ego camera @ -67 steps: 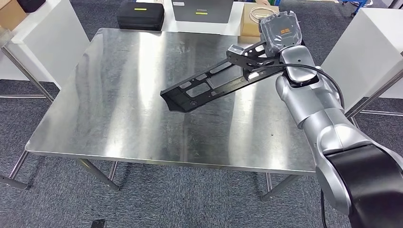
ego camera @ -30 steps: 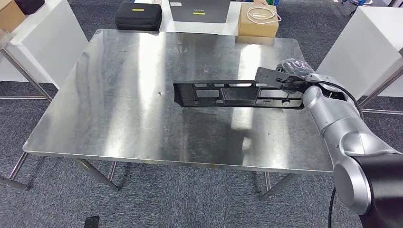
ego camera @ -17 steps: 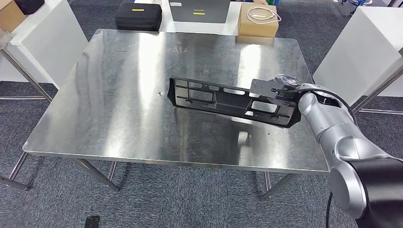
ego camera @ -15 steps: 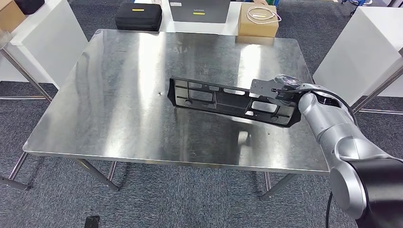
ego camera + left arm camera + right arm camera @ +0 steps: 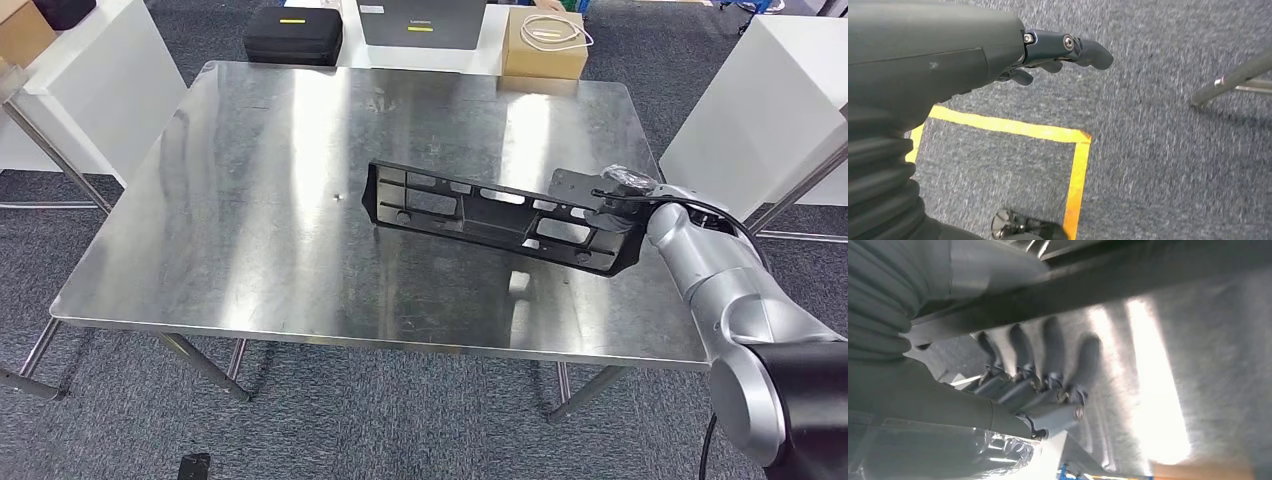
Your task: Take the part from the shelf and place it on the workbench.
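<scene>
The right hand (image 5: 622, 188) sits at the right end of the part (image 5: 497, 215), with a dark finger-like piece lying over the part's top edge there; from the head view most of the hand is hidden behind the wrist and the part itself. In the right wrist view the fingers (image 5: 1048, 395) extend side by side over the shiny metal, throwing blurred shadows on it, and a dark bar that may be the part crosses near the ribbed cover, but the fingers do not close on it. The hand has let go of the part.

The part is a long black openwork bracket lying across the right half of the worktop (image 5: 260, 200), its left end near the middle and its right end near the right edge, slanted slightly toward the robot on that side. Whether it rests flat on the steel cannot be made out.

The left hand (image 5: 1058, 52) hangs over grey carpet (image 5: 1173, 150) marked with yellow tape (image 5: 1075, 165); its fingers are loosely curled and it holds nothing.

Beyond the worktop's far edge stand a black case (image 5: 294, 33) and a cardboard box (image 5: 544, 42) with a coiled cable on top.
</scene>
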You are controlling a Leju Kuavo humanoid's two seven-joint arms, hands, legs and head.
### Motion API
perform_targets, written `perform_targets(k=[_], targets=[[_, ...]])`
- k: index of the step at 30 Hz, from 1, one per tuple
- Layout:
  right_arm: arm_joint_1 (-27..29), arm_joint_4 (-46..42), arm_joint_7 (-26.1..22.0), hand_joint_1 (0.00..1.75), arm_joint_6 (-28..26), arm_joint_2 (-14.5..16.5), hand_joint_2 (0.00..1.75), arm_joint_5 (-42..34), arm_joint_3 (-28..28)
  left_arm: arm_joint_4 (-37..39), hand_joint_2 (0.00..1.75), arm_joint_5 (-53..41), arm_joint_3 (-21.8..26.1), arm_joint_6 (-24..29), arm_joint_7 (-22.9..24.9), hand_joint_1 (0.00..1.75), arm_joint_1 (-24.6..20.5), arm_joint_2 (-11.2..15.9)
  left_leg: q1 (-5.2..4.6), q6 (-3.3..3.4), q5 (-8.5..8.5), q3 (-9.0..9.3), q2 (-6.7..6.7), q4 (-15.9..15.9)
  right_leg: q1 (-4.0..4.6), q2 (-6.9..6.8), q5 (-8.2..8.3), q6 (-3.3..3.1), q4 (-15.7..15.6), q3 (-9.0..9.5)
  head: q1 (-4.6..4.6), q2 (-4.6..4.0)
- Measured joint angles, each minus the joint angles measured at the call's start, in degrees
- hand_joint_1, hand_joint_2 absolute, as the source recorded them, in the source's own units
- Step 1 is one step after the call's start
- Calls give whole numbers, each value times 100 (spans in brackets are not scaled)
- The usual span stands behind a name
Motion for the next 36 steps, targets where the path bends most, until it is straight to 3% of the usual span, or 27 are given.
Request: perform_targets(k=[6,12,26,30,36], targets=[[-4,-7,359,0,-95,-201,175,-54,14,0,0,-52,-2,-101,168,0,0,-3,0,0,0,2,-1,0,0,-3,0,1,-1,4,1,0],[42,7,905,0,169,-419,175,-127,37,0,0,-101,-12,-144,234,0,-1,-4,-1,0,0,-1,-1,1,0,-2,0,1,0,2,1,0],[47,13,1436,0,47,-775,175,3,94,0,0,-121,-27,-160,301,0,-12,-19,-1,-1,0,-3,0,0,4,0,-1,3,0,0,0,0],[8,16,1823,0,26,-798,0,125,109,0,0,-94,-26,-159,302,0,-12,-32,-1,0,0,-3,0,0,3,0,-1,3,0,0,-1,0],[-71,17,3098,0,-398,-881,0,603,236,0,0,6,-20,-220,358,0,-7,-53,-1,0,0,-3,-1,1,2,-5,-2,5,0,2,0,0]])
